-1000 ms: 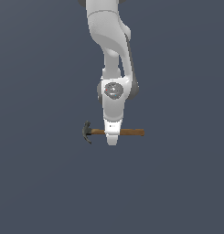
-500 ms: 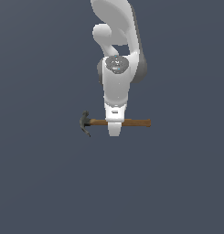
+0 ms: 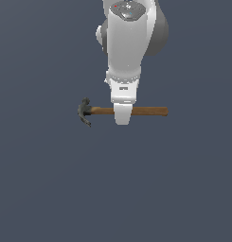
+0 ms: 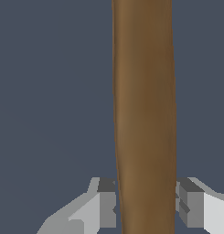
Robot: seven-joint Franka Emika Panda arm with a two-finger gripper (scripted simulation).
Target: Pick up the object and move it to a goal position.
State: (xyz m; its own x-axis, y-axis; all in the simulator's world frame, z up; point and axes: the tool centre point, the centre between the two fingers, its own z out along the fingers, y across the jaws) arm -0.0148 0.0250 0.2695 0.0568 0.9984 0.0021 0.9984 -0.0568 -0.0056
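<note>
The gripper (image 3: 122, 118) is closed on the wooden handle of the hammer (image 3: 146, 111), with one finger (image 4: 106, 203) pressing each side. Compared with a second ago, the hammer sits higher against the arm (image 3: 129, 42), so the lift seems underway; no goal marker is visible.

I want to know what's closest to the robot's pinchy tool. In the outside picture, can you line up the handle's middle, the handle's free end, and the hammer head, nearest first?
1. Handle's middle: right at the tool, between its fingers.
2. Hammer head: toward the exterior view's left.
3. Handle's free end: toward the exterior view's right; a little farther away than the head.
</note>
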